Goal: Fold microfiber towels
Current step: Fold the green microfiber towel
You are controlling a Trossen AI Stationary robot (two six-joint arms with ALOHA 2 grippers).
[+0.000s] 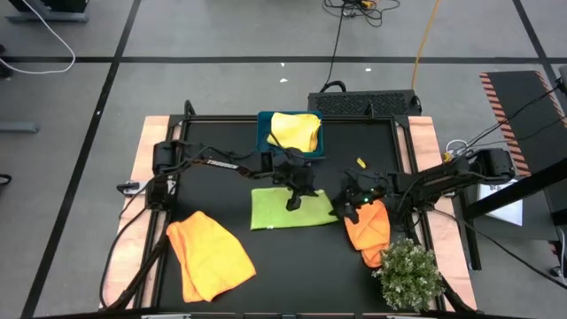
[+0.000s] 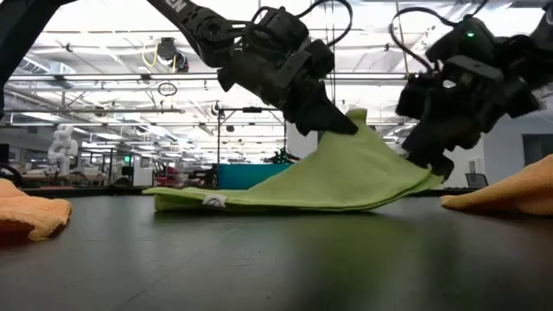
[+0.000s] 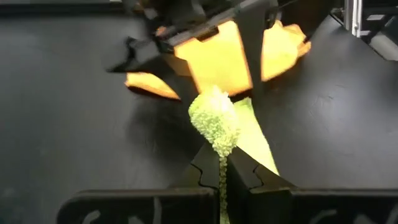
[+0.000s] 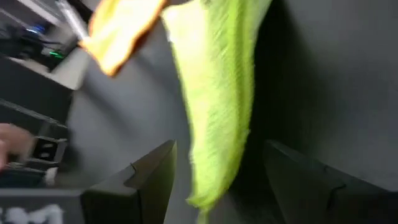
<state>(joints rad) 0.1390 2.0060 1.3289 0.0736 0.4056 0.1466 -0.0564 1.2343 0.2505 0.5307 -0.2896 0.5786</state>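
The lime green towel [image 1: 275,211] lies in the table's middle, raised into a peak [image 2: 359,130] toward its right end. My left gripper [image 1: 295,202] is shut on that peak. My right gripper [image 1: 352,209] stands open at the towel's right end, its fingers on either side of the cloth [image 4: 214,124] without touching it. One orange towel [image 1: 211,255] lies at the near left. Another orange towel [image 1: 368,232] lies at the right, under my right arm. The pale yellow towel [image 1: 294,130] rests on the teal tray [image 1: 264,133]. My left gripper pinches a bunched tuft of the green towel [image 3: 216,127] between its two fingers; how many layers, I cannot tell. The fingers slant down from the table's left. The held part is lifted, and the cloth slopes from it down to the table, where the towel's left part [image 2: 207,200] lies flat.
A small bushy plant [image 1: 409,275] stands at the near right corner. The teal tray sits at the table's far edge. The black mat [image 1: 221,190] lies bare to the left of the green towel and in front of it.
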